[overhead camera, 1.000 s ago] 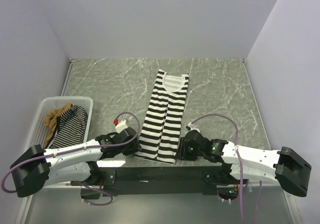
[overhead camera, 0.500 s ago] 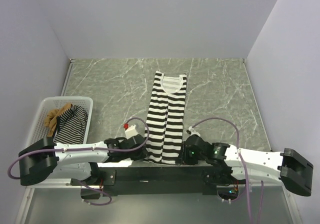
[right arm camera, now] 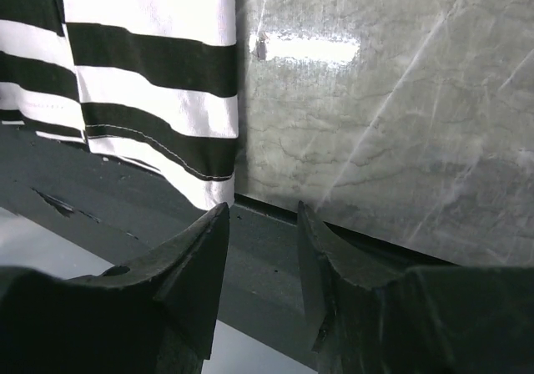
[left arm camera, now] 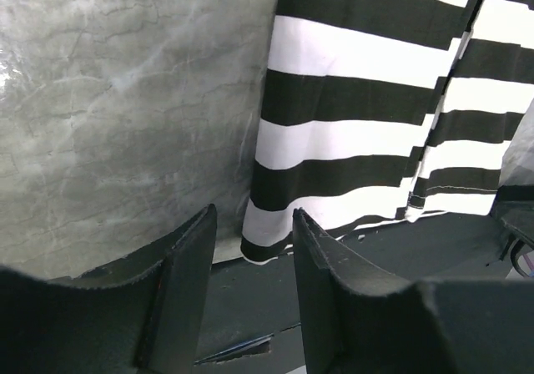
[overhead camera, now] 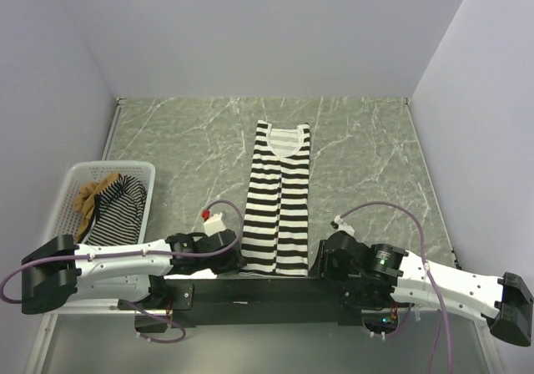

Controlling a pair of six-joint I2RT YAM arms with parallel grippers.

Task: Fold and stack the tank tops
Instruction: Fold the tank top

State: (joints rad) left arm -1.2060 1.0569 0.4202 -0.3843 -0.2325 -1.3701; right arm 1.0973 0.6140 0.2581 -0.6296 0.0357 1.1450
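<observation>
Evidently both arms had just let go: the left gripper (left arm camera: 252, 215) and right gripper (right arm camera: 263, 209) stood empty, jaws apart, beside the near hem corners of the wide-striped tank top (overhead camera: 278, 199). It lay straighter than a second before, lengthwise mid-table, ready, I judged, for a cross fold. The thin-striped top (overhead camera: 117, 211) and tan top (overhead camera: 92, 192) waited in the mesh basket (overhead camera: 62, 199), left. Grey marbled table (overhead camera: 367, 157), pale walls (overhead camera: 250, 32).

Bold black-and-white bands run across the wide-striped tank top (overhead camera: 277, 203). Under it, the table (overhead camera: 183, 140) is grey-green marble with white veins. To its left, the white mesh basket (overhead camera: 71, 182) holds the thin-striped top (overhead camera: 121, 211), dark on pale, and the tan-brown top (overhead camera: 90, 194).
</observation>
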